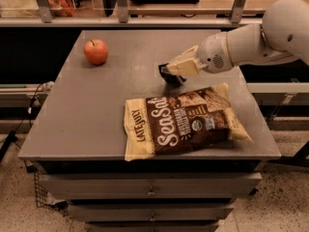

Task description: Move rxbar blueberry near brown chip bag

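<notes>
So rxbar blueberry (169,77) being released from pincer (174,71) tip, nr brown chip bag (183,122).

Grey table (77,124): brown chip bag (186,122) flat near front, apple (95,51) back left; hand (173,70) above centre, releasing rxbar blueberry (173,79).

I can read two things, both on the brown chip bag (186,122) lying on the counter (82,115). "LATE JULY" runs in dark capitals up its cream left end, and "Sea Salt" crosses the brown centre in big white script. The smaller print beside that is too fine for me. The tool (173,72), just behind the bag, is releasing the rxbar blueberry (168,76), and I can read nothing on its dark wrapper.
</notes>
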`<action>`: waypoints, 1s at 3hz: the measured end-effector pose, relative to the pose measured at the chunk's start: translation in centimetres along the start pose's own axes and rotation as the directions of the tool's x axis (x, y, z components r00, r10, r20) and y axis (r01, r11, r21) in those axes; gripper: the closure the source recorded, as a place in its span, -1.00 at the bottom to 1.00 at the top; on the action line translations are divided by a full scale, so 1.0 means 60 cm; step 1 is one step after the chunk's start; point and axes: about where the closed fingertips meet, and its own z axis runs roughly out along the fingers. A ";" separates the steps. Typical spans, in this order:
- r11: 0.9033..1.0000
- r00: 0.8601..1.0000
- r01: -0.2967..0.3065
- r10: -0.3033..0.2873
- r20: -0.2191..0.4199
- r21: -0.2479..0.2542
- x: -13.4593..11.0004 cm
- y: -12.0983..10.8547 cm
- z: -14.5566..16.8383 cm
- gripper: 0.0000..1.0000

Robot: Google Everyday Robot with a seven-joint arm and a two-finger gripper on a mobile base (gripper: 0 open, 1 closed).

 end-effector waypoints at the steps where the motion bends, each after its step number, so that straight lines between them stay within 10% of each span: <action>1: 0.999 1.000 -0.009 0.009 0.005 -0.034 -0.005 0.009 0.007 -0.59; 2: 1.000 1.000 -0.009 0.009 0.014 -0.003 -0.005 -0.012 -0.015 -1.00; 3: 0.995 0.999 -0.009 0.006 0.031 0.096 0.020 -0.072 -0.078 -1.00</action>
